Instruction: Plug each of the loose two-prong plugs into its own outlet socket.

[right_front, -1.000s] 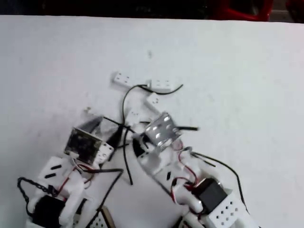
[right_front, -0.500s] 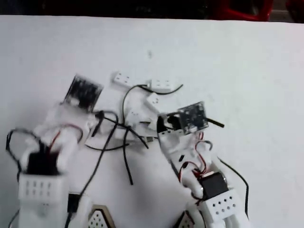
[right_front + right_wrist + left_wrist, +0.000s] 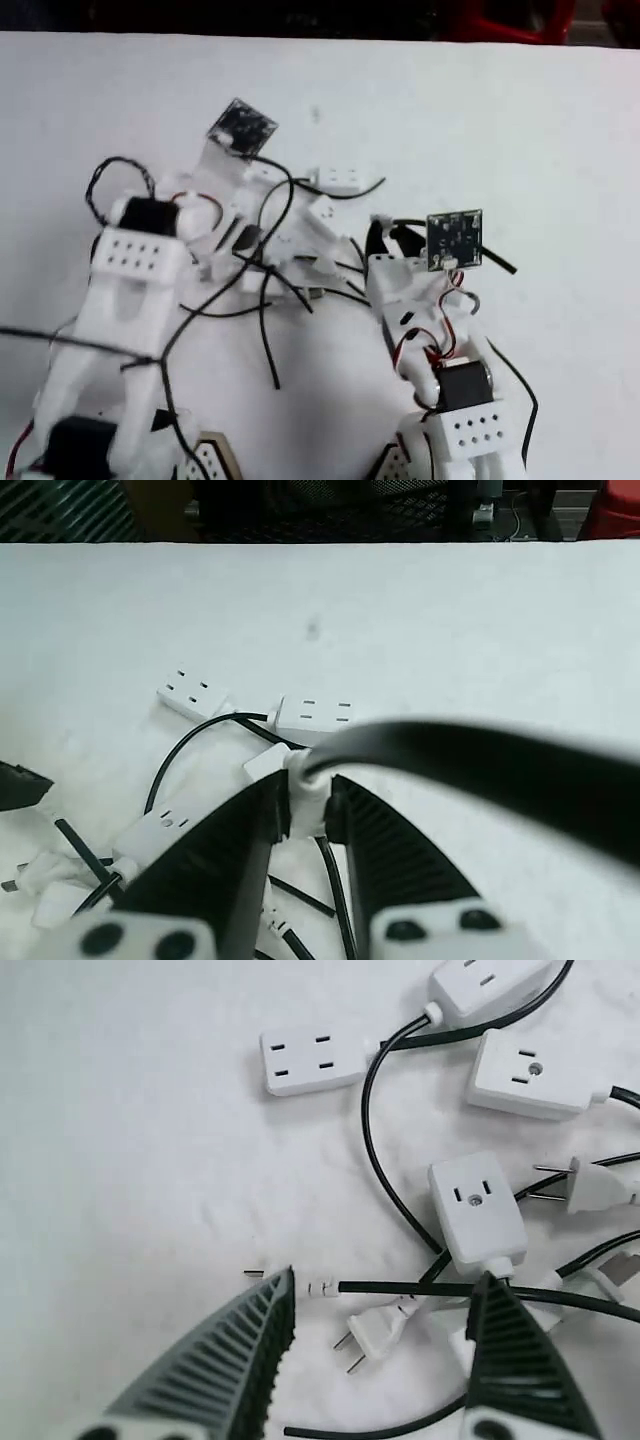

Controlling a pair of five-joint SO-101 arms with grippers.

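Nearest to me, the right gripper [image 3: 305,802] is closed on a white plug body [image 3: 303,780], and its dark ribbed fingers [image 3: 385,855] press on it from both sides. A thick black cord [image 3: 480,755] leaves this plug and runs off to one side. The prongs are hidden between the fingers, so I cannot say which way they point.

The left gripper [image 3: 388,1282] stands wide open over the white table [image 3: 540,130]. Between its two fingers lie a thin black cord [image 3: 420,1287] with a white sleeve at its end and a loose two-prong plug [image 3: 375,1332], whose prongs are turned toward one finger. I cannot tell if the fingertips touch the table.

A little further lies a grounded outlet block [image 3: 476,1207]. Just beside it is a second loose plug [image 3: 592,1184], with its prongs turned toward the side of the block and not in a socket. Its cord is cut off at the edge.

Further still are another grounded outlet [image 3: 530,1075], a flat two-socket strip [image 3: 310,1060] and one more outlet [image 3: 490,980], which is partly cut off. In the high view, the left arm [image 3: 130,290] hides part of the cable heap.
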